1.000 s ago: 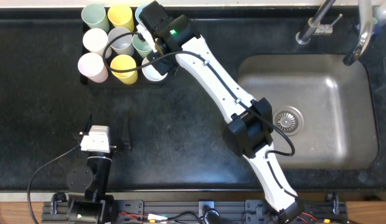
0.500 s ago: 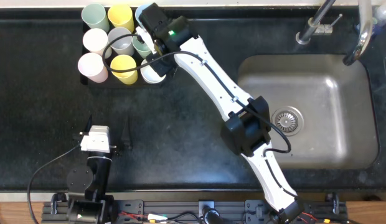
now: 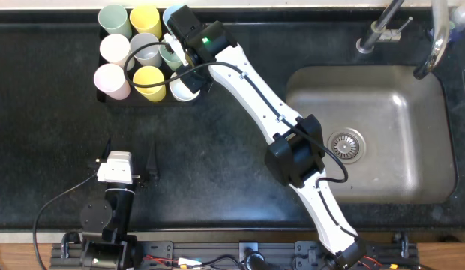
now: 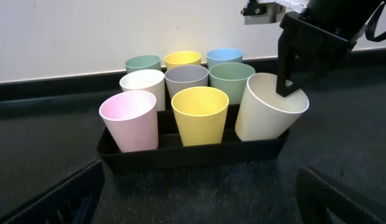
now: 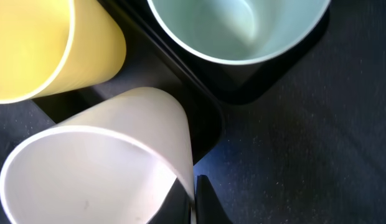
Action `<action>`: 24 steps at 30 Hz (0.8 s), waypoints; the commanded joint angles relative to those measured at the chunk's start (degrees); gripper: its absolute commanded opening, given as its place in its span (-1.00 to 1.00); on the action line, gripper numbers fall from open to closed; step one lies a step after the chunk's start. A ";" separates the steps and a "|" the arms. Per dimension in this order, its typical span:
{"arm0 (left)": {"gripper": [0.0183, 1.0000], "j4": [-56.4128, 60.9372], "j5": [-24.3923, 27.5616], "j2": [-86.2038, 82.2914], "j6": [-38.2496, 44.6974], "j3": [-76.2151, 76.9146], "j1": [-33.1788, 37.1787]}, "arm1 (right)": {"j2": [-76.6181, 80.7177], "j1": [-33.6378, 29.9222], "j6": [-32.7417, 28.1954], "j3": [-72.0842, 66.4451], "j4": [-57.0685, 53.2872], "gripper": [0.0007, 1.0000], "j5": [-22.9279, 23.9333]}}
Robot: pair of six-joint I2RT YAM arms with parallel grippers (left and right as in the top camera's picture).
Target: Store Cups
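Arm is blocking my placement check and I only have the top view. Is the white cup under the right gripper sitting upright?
Observer: No. In the left wrist view the white cup is tilted. Its mouth leans away from the front yellow cup, and its bottom is behind the black tray front wall.
Operator: Is the gripper holding it?
Observer: Yes. In the right wrist view the right gripper is shut on the rim, with the cup wall between its fingers.
Operator: Are the slots under the arm filled?
Observer: Yes. The left wrist view shows three rows of three. A blue cup stands in the back row behind a green cup.
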 commanded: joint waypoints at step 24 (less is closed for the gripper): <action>1.00 -0.07 0.72 -0.57 1.07 -0.20 0.17 | -3.37 -1.66 0.61 3.32 0.26 1.00 7.74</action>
